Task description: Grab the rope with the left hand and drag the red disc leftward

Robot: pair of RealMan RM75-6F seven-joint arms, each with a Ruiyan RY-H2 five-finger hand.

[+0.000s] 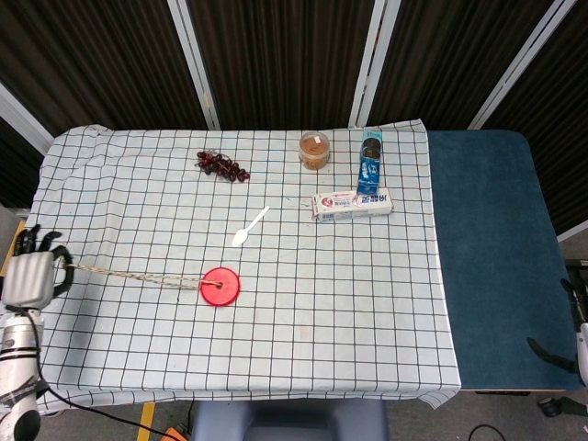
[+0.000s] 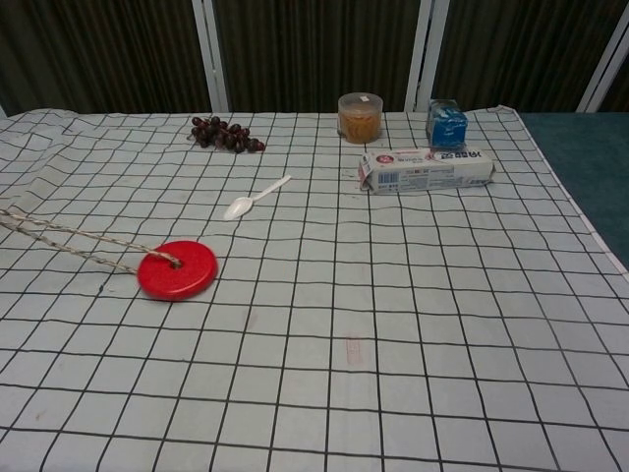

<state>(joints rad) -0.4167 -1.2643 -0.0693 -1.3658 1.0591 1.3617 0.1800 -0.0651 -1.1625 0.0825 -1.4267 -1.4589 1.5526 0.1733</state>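
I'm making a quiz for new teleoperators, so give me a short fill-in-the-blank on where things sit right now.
1. The rope runs from the left hand to the ____ disc.
2. The white spoon lies on the ____ tablecloth.
3. Behind the spoon, near the cloth's far edge, lies a bunch of ____.

Missing words: red; checked; grapes

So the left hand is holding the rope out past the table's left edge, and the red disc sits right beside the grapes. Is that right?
Not quite. The left hand does hold the rope, but just inside the left edge, and the head view shows the red disc nearer the front, well clear of the grapes, with the white spoon between them.
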